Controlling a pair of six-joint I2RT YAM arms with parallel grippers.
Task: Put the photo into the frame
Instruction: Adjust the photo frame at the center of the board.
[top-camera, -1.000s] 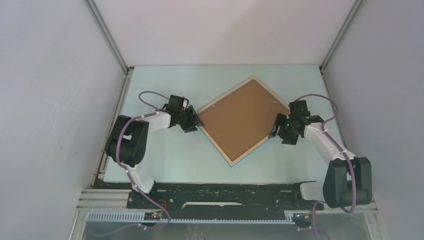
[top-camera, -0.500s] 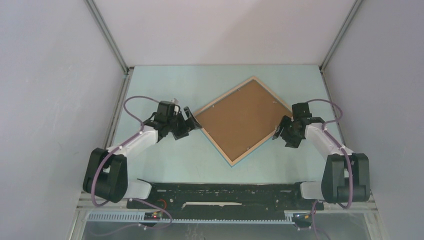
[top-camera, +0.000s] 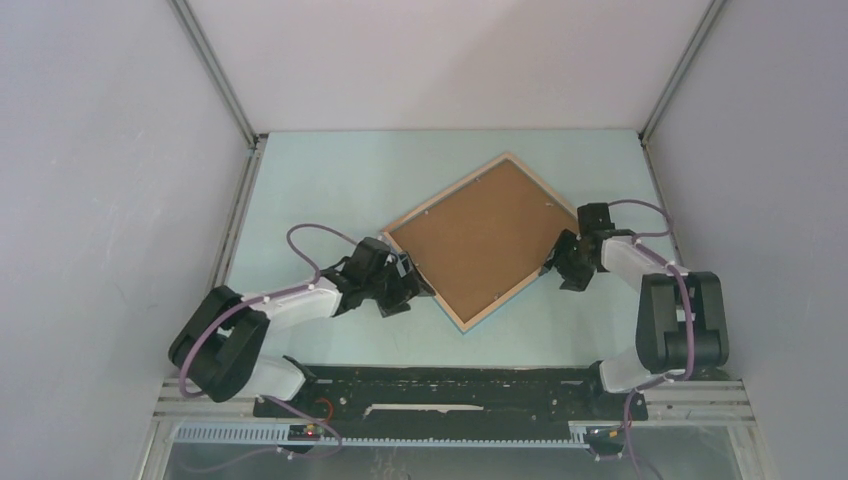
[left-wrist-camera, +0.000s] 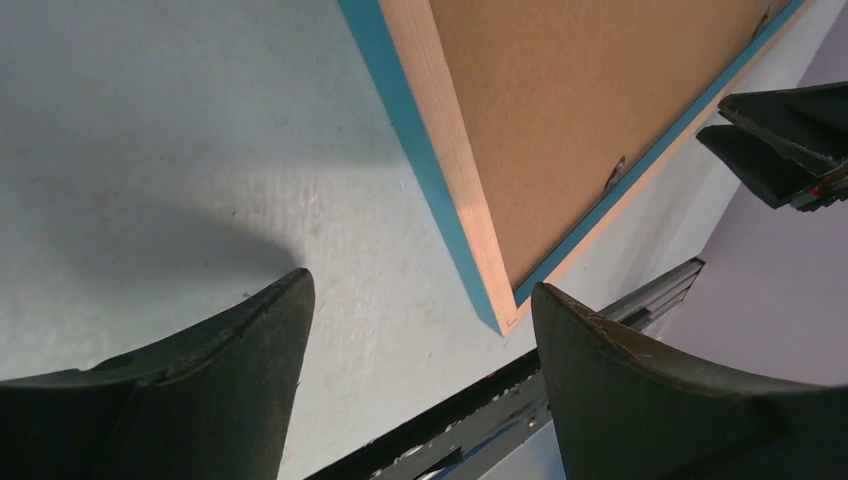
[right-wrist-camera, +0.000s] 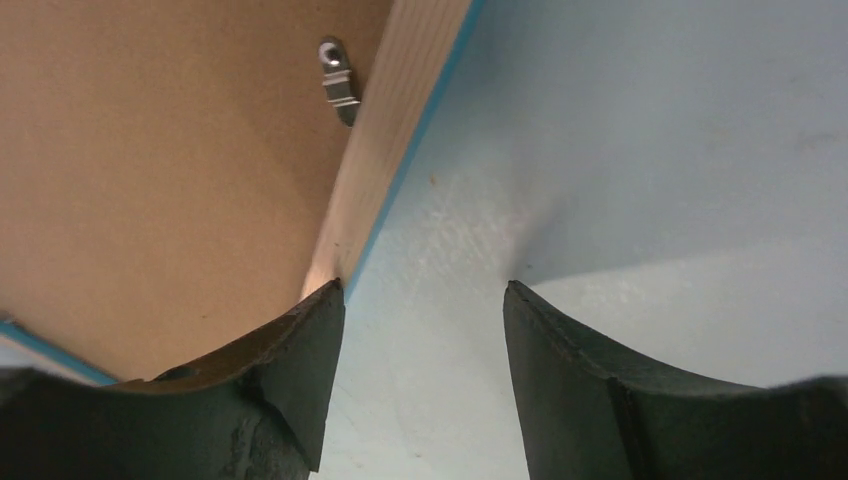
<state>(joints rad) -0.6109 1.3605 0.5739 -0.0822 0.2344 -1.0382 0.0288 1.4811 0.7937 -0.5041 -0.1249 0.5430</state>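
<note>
My left gripper (left-wrist-camera: 420, 285) is spread wide and empty, just beside the lower-left edge of the frame (left-wrist-camera: 445, 150). The frame lies face down mid-table (top-camera: 330, 180), turned like a diamond, brown backing board (top-camera: 480, 240) up. My right gripper (right-wrist-camera: 422, 285) is parted too, empty, at the frame's right corner.

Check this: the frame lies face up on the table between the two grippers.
Wrong. The frame lies face down, its brown backing upward, as the top view shows. The rest holds.
</note>
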